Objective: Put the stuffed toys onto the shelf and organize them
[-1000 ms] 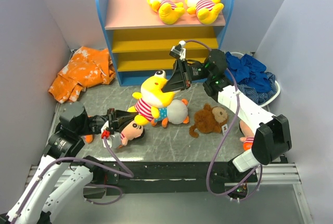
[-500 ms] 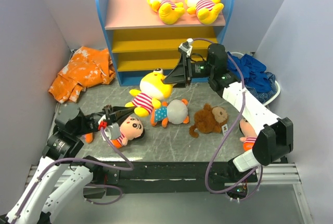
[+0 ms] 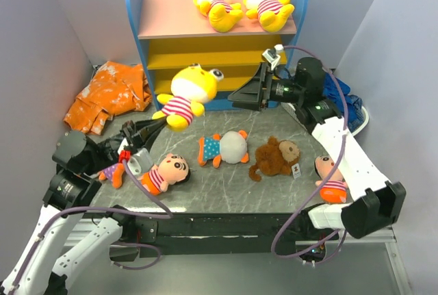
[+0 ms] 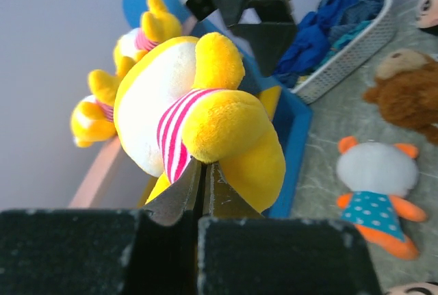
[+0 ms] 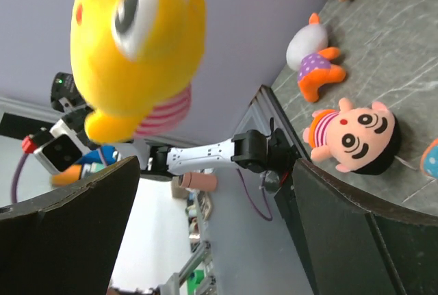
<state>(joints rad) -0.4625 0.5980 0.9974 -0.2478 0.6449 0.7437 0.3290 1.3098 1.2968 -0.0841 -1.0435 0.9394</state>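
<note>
Just released by the right gripper [image 3: 235, 99], now spread wide, the yellow striped toy [image 3: 183, 93] hangs clamped in the left gripper [image 3: 159, 122] before the shelf [image 3: 171, 18], ready for shelving.

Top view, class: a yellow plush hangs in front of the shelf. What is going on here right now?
The left gripper is shut on the yellow toy, holding it up before the shelf. The right gripper stands open beside it, not touching. Two yellow toys lie on the pink top board. The brown monkey and several other toys lie on the table.
</note>
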